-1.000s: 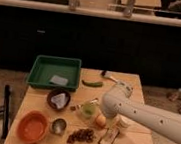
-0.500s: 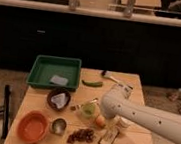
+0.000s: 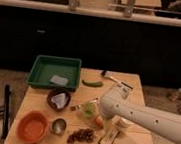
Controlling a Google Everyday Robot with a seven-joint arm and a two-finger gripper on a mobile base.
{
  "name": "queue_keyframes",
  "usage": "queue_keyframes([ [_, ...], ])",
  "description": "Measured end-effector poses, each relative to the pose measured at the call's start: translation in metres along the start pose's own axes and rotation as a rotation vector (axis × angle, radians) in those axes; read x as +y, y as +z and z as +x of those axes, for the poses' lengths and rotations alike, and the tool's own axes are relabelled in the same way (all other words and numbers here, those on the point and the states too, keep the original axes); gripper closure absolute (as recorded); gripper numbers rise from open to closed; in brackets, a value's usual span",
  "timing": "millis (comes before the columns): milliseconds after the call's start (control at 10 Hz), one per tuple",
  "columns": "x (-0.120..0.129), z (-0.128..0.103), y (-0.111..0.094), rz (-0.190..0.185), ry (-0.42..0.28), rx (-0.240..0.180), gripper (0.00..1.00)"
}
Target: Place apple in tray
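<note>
1. Dim room, dark wall and a railing behind; wooden table (image 3: 137, 96) crowded with small items.
2. Tray (image 3: 44, 70) at the far left corner, well apart from the arm. One pale grey object (image 3: 58, 80) lying inside, otherwise bare floor showing.
3. Apple (image 3: 98, 121) near the middle of the table toward the front edge, just beside the green cup (image 3: 88, 109) on its right. Only an orange sliver visible under the arm. Not in the tray.
4. White arm (image 3: 147, 122) reaching in from the right edge. Gripper (image 3: 105, 116) down over the apple, largely hidden by the wrist housing.
5. Gripper spread or clamped: cannot tell from this view. Contact with the apple: cannot tell either.
6. Neighbours close to the fruit: bunch of dark grapes (image 3: 81, 135) toward the front edge, flat packet (image 3: 108, 138) beside it, dark brown bowl (image 3: 59, 99) and orange bowl (image 3: 33, 127) toward the left edge.
7. Step judged: reach and grasp at the apple; carry not begun.
8. Next move, as judged: secure hold on the fruit, straight lift clear of the green cup, then travel diagonally to the far left corner, passing above the dark brown bowl, release over bare tray floor away from the grey object.
9. Risk: round fruit rolling off a poor pinch, or the cup being nudged.
</note>
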Motion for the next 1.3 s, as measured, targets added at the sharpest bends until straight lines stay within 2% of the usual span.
queue_keyframes([
  [100,0.001,0.0,0.003,-0.006,0.02,-0.008,0.21],
  [200,0.001,0.0,0.004,-0.01,0.034,-0.012,0.28],
  [600,-0.001,-0.002,0.008,-0.017,0.057,-0.015,0.66],
  [900,-0.001,-0.003,0.004,-0.019,0.052,0.006,0.96],
  [1000,-0.002,-0.003,0.002,-0.018,0.048,0.01,1.0],
  [1300,-0.003,-0.004,-0.005,-0.04,-0.009,0.013,1.0],
])
